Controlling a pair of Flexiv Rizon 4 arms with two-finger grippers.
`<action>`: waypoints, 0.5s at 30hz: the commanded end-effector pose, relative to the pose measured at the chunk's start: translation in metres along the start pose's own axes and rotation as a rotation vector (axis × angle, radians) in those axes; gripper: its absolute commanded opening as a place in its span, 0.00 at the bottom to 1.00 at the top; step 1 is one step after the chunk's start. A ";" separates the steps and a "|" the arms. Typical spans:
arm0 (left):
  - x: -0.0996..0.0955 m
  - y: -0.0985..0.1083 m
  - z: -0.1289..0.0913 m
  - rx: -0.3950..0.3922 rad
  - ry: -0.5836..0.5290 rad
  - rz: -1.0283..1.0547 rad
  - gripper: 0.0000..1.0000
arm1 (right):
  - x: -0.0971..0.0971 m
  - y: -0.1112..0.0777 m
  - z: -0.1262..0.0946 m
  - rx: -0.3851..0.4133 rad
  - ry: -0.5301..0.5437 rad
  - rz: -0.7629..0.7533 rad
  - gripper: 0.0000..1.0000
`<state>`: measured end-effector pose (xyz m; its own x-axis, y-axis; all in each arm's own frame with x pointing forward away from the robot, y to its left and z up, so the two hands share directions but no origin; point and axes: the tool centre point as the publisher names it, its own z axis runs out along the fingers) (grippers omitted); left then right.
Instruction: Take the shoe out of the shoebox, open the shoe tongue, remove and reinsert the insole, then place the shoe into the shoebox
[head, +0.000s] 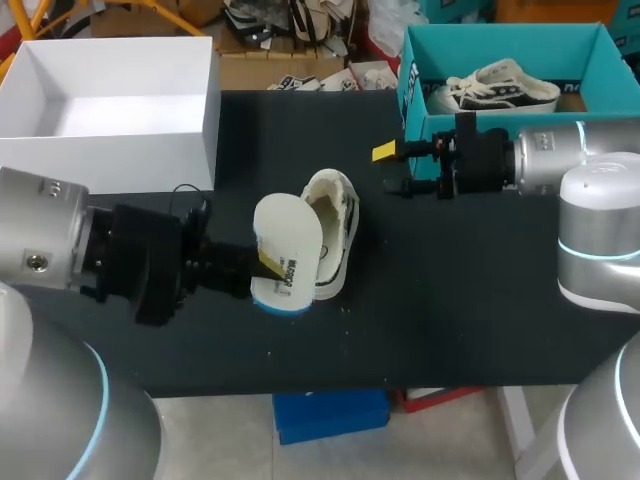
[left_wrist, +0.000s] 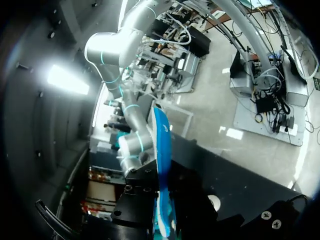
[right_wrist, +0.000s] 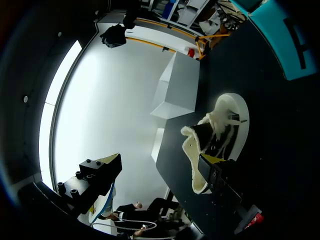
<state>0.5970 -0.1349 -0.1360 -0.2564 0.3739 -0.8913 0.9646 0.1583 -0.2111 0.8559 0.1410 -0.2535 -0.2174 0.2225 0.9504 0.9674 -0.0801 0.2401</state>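
While the white box (head: 110, 60) stands open at the far left corner of the black table (head: 480, 300), the left arm comes in high from the left side. The left pincer (head: 266, 264) is closed on the insole (head: 287, 250), with one yellow tip showing against the insole's pale face. The insole, white with a blue rim, is held up off the table, and in the head view it overlaps the left side of the shoe (head: 335, 235). Seen from the left wrist, it stands edge-on between the pincer's dark fingers, blue rim outward.

Just right of the insole, the shoe, a cream low-top with dark side markings, lies on the table near its middle, outside either box. Its fleecy collar and dark inside show in the right wrist view, where it sits ahead of the pincer, beside one finger.

Further right, the right arm reaches in from the right side. The right pincer (head: 392, 170) is spread wide and holds nothing. It hangs over the table, apart from the shoe, just in front of the teal shoebox (head: 600, 55). That box stands open at the far right corner, with a second shoe (head: 500, 88) lying inside.
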 end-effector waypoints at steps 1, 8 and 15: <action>0.050 -0.027 -0.002 -0.121 -0.243 0.137 0.00 | 0.000 -0.001 0.001 -0.003 -0.001 0.000 1.00; 0.070 -0.003 0.016 -0.135 -0.314 0.262 0.00 | 0.000 -0.001 0.001 -0.003 -0.001 0.000 1.00; 0.077 0.028 0.031 -0.123 -0.412 0.349 0.00 | 0.000 -0.001 0.001 -0.003 -0.001 0.000 1.00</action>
<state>0.6033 -0.1259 -0.1998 0.0990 0.3395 -0.9354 0.9927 0.0309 0.1162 0.8562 0.1411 -0.2533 -0.2172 0.2232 0.9503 0.9676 -0.0793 0.2398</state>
